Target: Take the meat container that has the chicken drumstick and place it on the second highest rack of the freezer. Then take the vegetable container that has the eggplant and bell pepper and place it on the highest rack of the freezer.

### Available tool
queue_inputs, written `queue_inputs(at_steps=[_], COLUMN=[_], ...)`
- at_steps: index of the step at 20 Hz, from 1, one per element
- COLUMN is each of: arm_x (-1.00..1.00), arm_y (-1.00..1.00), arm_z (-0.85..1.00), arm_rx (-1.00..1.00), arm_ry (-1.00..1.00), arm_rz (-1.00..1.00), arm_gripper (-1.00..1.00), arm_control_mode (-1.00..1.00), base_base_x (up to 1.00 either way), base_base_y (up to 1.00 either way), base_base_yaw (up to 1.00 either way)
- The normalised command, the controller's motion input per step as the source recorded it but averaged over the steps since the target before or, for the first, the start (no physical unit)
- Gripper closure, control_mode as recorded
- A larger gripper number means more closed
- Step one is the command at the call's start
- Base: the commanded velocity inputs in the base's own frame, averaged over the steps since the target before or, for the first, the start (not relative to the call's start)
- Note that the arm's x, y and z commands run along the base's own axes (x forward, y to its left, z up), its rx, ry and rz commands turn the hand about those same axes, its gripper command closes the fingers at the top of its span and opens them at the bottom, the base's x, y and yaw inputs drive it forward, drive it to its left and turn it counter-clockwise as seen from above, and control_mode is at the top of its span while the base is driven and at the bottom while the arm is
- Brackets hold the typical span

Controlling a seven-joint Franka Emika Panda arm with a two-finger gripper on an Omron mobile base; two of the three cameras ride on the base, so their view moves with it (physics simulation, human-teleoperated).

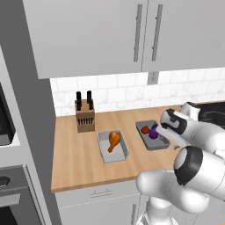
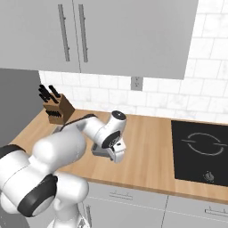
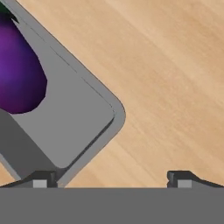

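1. On the wooden counter [image 1: 79,154] in the left base view lie two grey trays. The meat container [image 1: 113,146] sits near the picture's middle, its long axis running from 12 to 6 o'clock with a slight lean. The chicken drumstick [image 1: 114,140] lies inside it, fat end toward 1 o'clock, thin bone end toward 7 o'clock. At 3 o'clock from it, a little apart, is the vegetable container [image 1: 151,135], holding the bell pepper [image 1: 144,129] and the eggplant [image 1: 154,132] just beside each other. The arm's wrist covers this tray's 3 o'clock side. A knife block [image 1: 85,116] stands at 10 o'clock from the meat tray, near the wall. The oven cabinet's side rises as a tall grey panel at 9 o'clock.

2. Over the counter in the right base view, the gripper [image 2: 116,153] hangs low at the right end of the vegetable container [image 2: 100,151]. I cannot tell the finger gap from this side. A black cooktop [image 2: 200,151] lies at 3 o'clock.

3. Down in the hand view, the fingers [image 3: 40,179] stand wide apart, gripping nothing. The tray's rounded corner [image 3: 114,114] lies between them, nearer the left tip, pointing to 4 o'clock. The eggplant [image 3: 19,74] sits at 10 o'clock, well clear of both tips.
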Motion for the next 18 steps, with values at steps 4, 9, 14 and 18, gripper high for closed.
queue_inputs(at_steps=[4,9,14,18], arm_x=[0.28,0.12,0.00,0.12], arm_y=[0.00,0.00,0.00,0.00], arm_z=[-0.17,-0.22,-0.21,-0.12], arm_rx=[-0.06,-0.06,-0.06,-0.07], arm_ry=[0.05,0.02,0.00,0.00], arm_rz=[0.00,0.00,0.00,-0.01], arm_gripper=[-1.00,-1.00,-1.00,-1.00], arm_control_mode=[-1.00,-1.00,-1.00,-1.00], base_base_x=[0.00,0.00,0.00,0.00], base_base_y=[0.00,0.00,0.00,0.00], base_base_yaw=[0.00,0.00,0.00,0.00])
